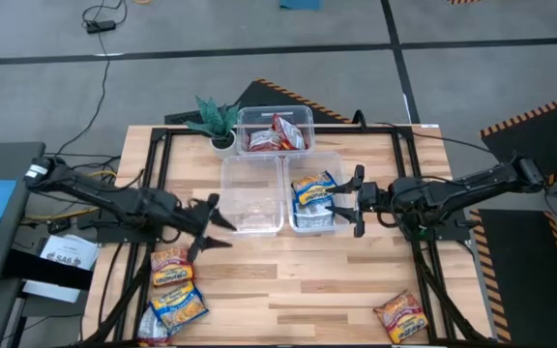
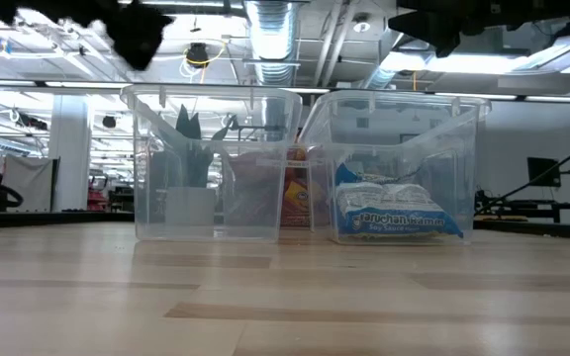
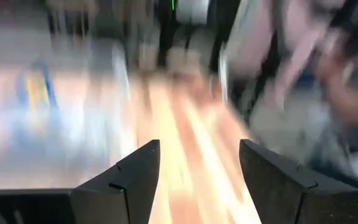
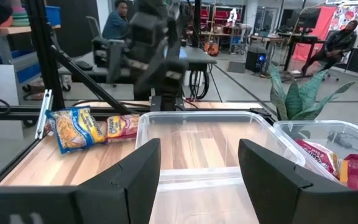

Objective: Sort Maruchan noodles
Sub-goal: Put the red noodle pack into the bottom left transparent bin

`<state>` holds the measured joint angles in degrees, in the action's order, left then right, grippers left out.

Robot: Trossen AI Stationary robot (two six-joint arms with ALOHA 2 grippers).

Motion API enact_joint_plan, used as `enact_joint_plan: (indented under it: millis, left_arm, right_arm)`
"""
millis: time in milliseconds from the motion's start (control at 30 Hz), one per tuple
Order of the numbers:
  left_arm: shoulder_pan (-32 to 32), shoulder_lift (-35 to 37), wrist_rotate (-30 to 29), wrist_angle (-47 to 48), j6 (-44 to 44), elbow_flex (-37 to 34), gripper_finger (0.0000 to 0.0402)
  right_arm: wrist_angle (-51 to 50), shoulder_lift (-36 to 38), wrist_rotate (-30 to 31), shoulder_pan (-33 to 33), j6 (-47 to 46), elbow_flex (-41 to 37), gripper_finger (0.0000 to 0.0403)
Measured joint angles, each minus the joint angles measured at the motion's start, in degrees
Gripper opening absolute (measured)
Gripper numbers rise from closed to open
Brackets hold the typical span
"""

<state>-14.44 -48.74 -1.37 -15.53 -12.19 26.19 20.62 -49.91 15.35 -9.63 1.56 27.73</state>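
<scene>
**Noodle packets, bins and grippers on the table**

Left gripper [image 1: 211, 224]: fingers spread wide, holding nothing, beside the empty clear bin [image 1: 250, 196]. Right gripper [image 1: 348, 200]: spread wide, empty, at the bin [image 1: 335, 159] containing blue packets [image 1: 312, 190]. Red packets [image 1: 277, 135] lay in the rear bin [image 1: 304, 113]. Loose packets: three at the front left [image 1: 176, 295], one at the front right [image 1: 399, 315].

Count on table: 3 bins, 1 plant, 2 arms, ramen packets in several spots.
Clear bins [image 1: 252, 196]: three; potted plant [image 1: 218, 120]: one; blue-and-silver packets [image 1: 314, 200] in the right-hand bin: two, stacked; red packets [image 1: 277, 135] in the far bin: at least two, exact count unclear; loose packets [image 1: 172, 286] near the left front edge: three; loose red packet [image 1: 400, 316] at right front: one.
</scene>
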Motion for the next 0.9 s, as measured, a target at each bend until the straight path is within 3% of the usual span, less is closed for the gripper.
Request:
enact_joint_plan:
  millis: [133, 200, 367, 567, 700, 900]
  left_arm:
    - [-7.65, -3.28, -10.52, 33.84, -11.63, 12.23, 0.0208]
    - [-11.65, -6.21, -13.10, 48.13, -20.17, 17.44, 0.0208]
    - [-19.29, -14.47, -14.36, 69.29, -45.21, 23.04, 0.0208]
    - [-23.17, -24.33, -11.18, 81.04, -65.69, 20.70, 0.0208]
    - [-23.10, -29.76, -9.04, 82.02, -70.09, 19.18, 0.0208]
    - [-22.91, -34.62, -3.80, 77.17, -69.32, 18.52, 0.0208]
  right_arm:
    - [-0.16, 0.00, -0.01, 0.00, -0.01, 0.00, 0.0239]
    - [-0.22, 0.00, -0.01, 0.00, -0.02, 0.00, 0.0239]
    - [-0.28, 0.00, -0.02, 0.00, -0.91, 0.00, 0.0239]
    - [-0.50, 0.00, -0.02, 0.00, -1.54, 0.00, 0.0239]
    - [-0.49, 0.00, -0.02, 0.00, -1.53, 0.00, 0.0239]
    - [-0.62, 0.00, -0.02, 0.00, -1.55, 0.00, 0.0239]
